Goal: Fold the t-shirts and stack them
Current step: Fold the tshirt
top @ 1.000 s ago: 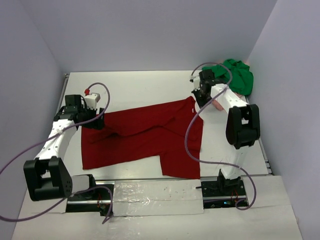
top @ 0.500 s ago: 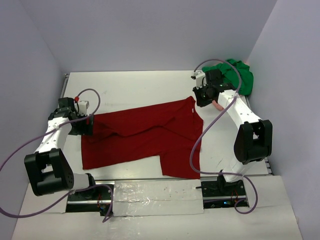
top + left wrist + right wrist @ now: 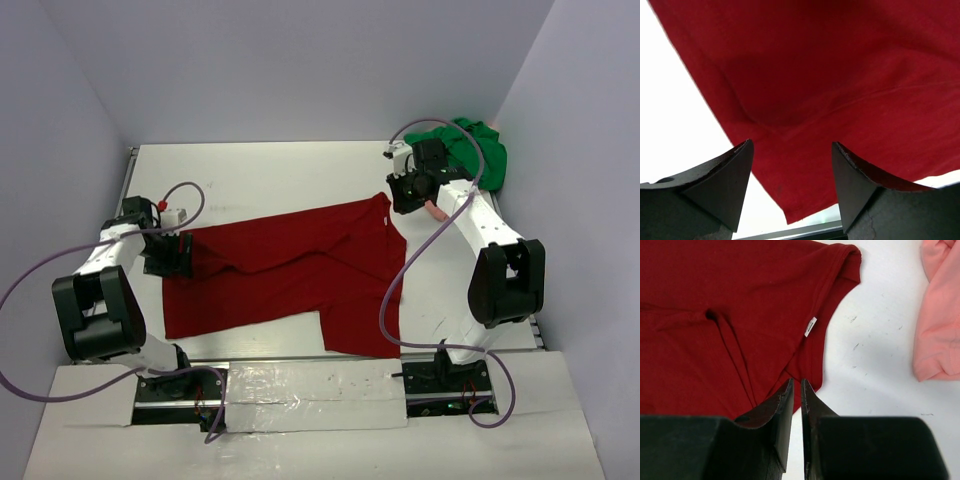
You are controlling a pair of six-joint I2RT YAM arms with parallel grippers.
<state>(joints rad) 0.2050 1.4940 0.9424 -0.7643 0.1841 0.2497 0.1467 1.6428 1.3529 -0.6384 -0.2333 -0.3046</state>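
The dark red t-shirt [image 3: 290, 270] lies spread flat across the table's middle. My left gripper [image 3: 172, 255] is open at its left edge; in the left wrist view [image 3: 791, 150] the jaws stand wide apart just above the red cloth [image 3: 840, 75] and hold nothing. My right gripper [image 3: 402, 197] is over the shirt's far right corner. In the right wrist view [image 3: 797, 382] its jaws are shut and empty above the cloth's edge [image 3: 715, 315], near a white label [image 3: 811, 326]. The green t-shirt [image 3: 475, 150] is bunched at the back right. The pink one [image 3: 436, 209] is partly under my right arm.
The pink cloth also shows at the right edge of the right wrist view [image 3: 940, 315]. Bare white table [image 3: 260, 175] lies behind the red shirt, with walls on three sides. The arm bases and a taped strip [image 3: 310, 385] run along the near edge.
My left gripper has drawn back to the left, still over the shirt's left edge. My right arm has shifted its elbow rightward, its gripper staying near the collar. The shirt has stayed flat.
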